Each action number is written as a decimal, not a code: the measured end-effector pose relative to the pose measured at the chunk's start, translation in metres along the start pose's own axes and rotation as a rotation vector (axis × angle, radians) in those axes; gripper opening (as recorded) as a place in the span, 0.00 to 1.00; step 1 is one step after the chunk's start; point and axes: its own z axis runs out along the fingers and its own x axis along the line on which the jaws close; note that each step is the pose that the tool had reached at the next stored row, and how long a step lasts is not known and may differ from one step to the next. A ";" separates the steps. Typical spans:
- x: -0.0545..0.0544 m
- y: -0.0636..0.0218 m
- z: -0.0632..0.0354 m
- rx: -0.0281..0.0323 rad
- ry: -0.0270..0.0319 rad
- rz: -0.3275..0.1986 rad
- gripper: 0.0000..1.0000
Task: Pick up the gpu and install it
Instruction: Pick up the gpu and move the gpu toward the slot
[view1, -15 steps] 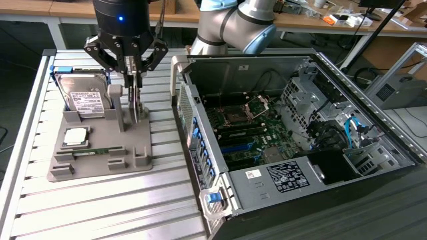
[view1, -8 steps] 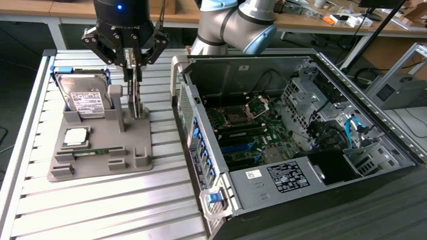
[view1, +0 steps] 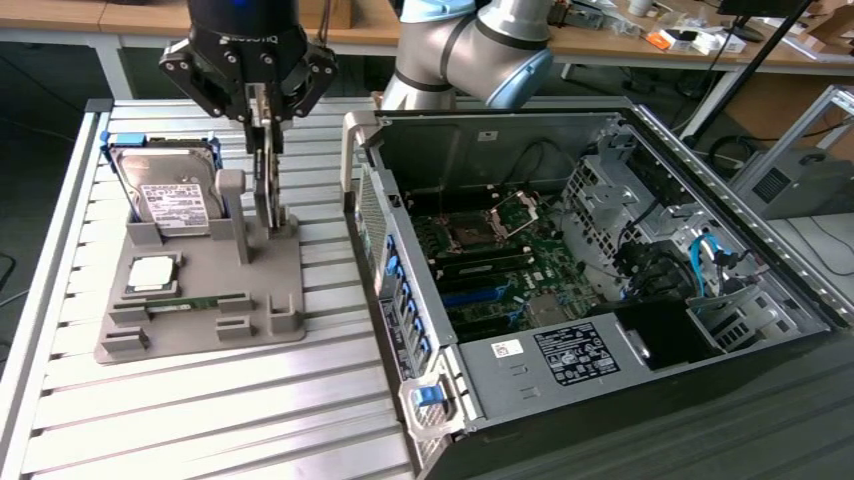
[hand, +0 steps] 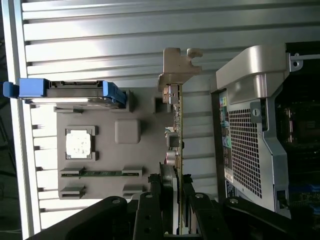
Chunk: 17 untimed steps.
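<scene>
- The gpu (view1: 271, 178) (hand: 178, 125) stands upright on its edge, its lower end at the holder (view1: 200, 312) (hand: 110, 150), on the side nearest the case (view1: 601, 380) (hand: 250, 150).
- The gripper (view1: 267, 140) (hand: 172, 177) comes down from above. Its 2 fingers, about a third apart, are closed against the 2 faces of the gpu's upper part.
- On the same holder a drive (view1: 167, 195) (hand: 70, 92) leans upright, while a cpu (view1: 151, 273) (hand: 79, 143) and a memory stick (view1: 194, 302) (hand: 100, 173) lie flat.
- The holder rests on a slatted table (view1: 200, 420) (hand: 100, 30).
- The case lies open at the exterior view's right, its board exposed.
</scene>
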 end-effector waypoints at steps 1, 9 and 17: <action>0.000 0.0001 -0.0021 -0.0004 -0.0001 0.000 0.27; 0.000 0.0009 -0.0159 -0.0026 0.0000 0.000 0.27; -0.001 0.0015 -0.0267 -0.0028 0.0001 0.000 0.27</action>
